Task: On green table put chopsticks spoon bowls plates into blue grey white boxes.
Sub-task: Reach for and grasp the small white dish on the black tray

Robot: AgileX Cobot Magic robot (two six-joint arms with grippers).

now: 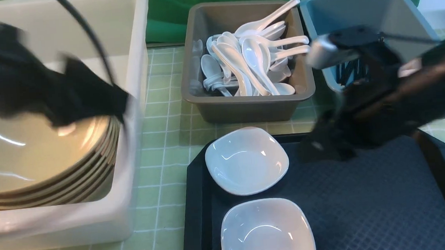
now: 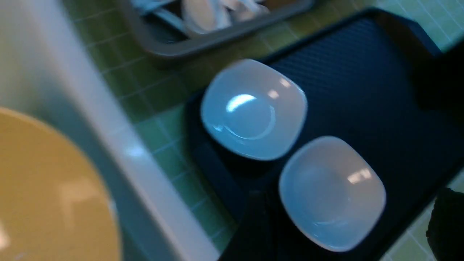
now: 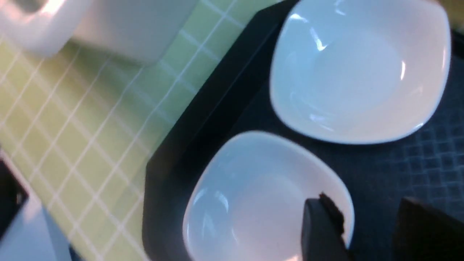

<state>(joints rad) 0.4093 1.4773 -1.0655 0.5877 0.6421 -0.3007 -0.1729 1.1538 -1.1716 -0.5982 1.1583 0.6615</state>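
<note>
Two white plates [image 1: 246, 161] [image 1: 266, 232] lie on a black tray [image 1: 372, 208]. My right gripper [image 3: 373, 228] hovers open above the tray, empty; one fingertip [image 3: 322, 232] overlaps the rim of a plate [image 3: 261, 195]. My left gripper [image 1: 117, 101], blurred, is over the white box [image 1: 56, 229], which holds stacked tan bowls [image 1: 30, 156]. It stands wide open and empty. White spoons [image 1: 249, 59] fill the grey box [image 1: 245, 107]. Dark chopsticks [image 1: 351, 71] show in the blue box [image 1: 356, 7], partly behind my right arm.
The green table [image 1: 160, 145] shows as a narrow strip between the white box and the tray. A dark green cloth hangs behind the boxes. The grey and blue boxes stand side by side just behind the tray.
</note>
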